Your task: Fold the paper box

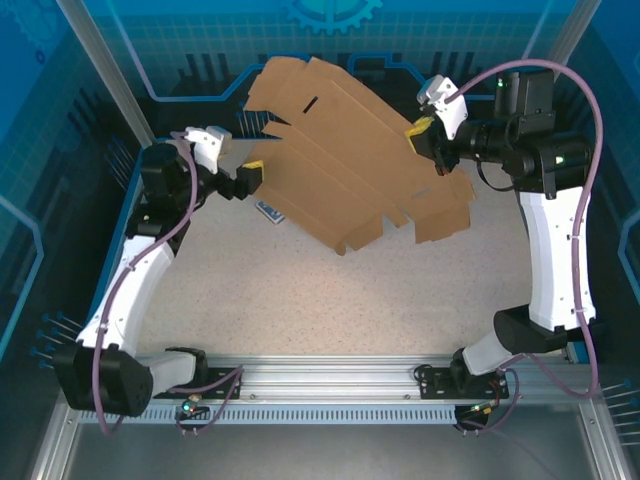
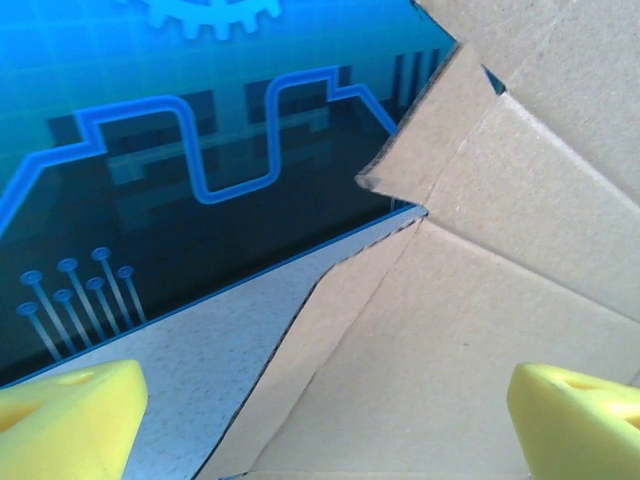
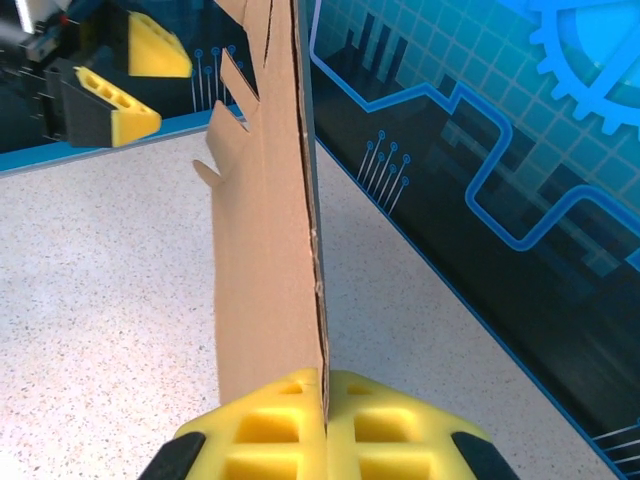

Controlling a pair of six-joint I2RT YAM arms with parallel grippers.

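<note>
- Yellow foam pads of the R gripper (image 3: 322, 420) are pressed tight together on one edge of the paper box (image 1: 350, 150). The sheet is pinched edge-on betw. them.
- Box is a brown cardboard sheet, mostly unfolded. It's held up off the table (image 1: 300, 300), tilted, across the back-middle, w/ its lower flaps hanging toward the surface.
- L gripper (image 1: 252, 175) has its jaws spread wide, nothing in them. It sits just beside the sheet's left edge. Cardboard is ahead of its pads in the wrist view, no contact I can make out.
- Small blue-white card pack (image 1: 268, 211) lies on the table under the sheet's left corner, near the L gripper.
- Risk: a big sheet on one narrow pinch could swing or slip out if the R arm moves fast, prob. landing skewed.
- Risk: if L closes off-target it may grab a loose flap, not the panel, and crease the board in the wrong place.
- Risk: a low sweep by L could knock the card pack.
</note>
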